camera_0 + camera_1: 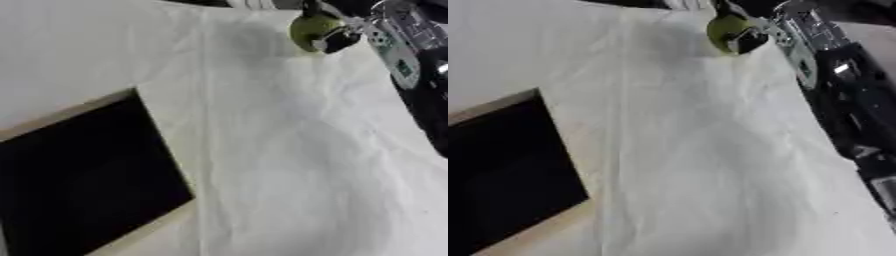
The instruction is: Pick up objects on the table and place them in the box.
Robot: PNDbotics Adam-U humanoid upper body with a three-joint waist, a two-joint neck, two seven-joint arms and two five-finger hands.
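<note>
A round olive-green object (312, 31) sits clamped in the curled fingers of the robot's right hand (339, 40) at one o'clock above the white cloth (289, 150), well apart from the dark-lined box (79, 175) at eight o'clock, its contents indiscernible.

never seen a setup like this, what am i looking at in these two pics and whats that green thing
Both pictures come from a camera pair in a humanoid robot's head, looking down at its work, so they show nearly the same scene. The black and silver arm entering from the upper right ends in the robot's right hand, whose fingers are curled round a small round green object. Below lies a table under a wrinkled white cloth. At the lower left is a box with a pale rim and dark inside. The left hand is out of sight.
</note>
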